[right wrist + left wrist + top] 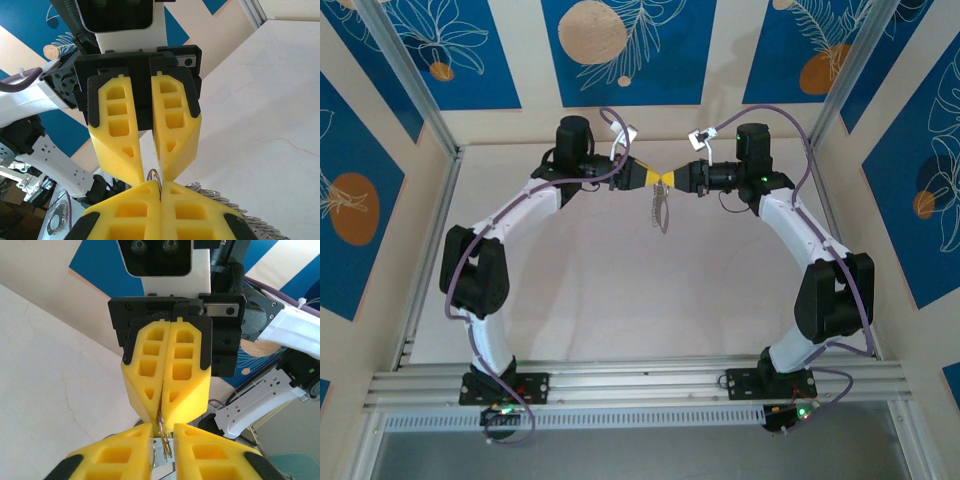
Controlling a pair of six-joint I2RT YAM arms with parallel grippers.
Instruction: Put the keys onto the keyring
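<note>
The keyring [154, 175] is a thin wire loop held off the table [580, 290] in the upper middle of the top view, where the two grippers meet tip to tip. The keys [661, 210] dangle from it in a short string; in the right wrist view they run as a jagged row [235, 212] into the lower right corner.

The right gripper [671, 178] has its jaws pressed together on the loop's edge [161, 425]. The left gripper [656, 177] has its jaws narrowly parted with the loop in the gap; firm contact cannot be told.

The meeting point sits near the back wall [630, 120]. A broad stretch of pale table lies below it, bounded by both arms and the near aluminium rail [640, 378].
</note>
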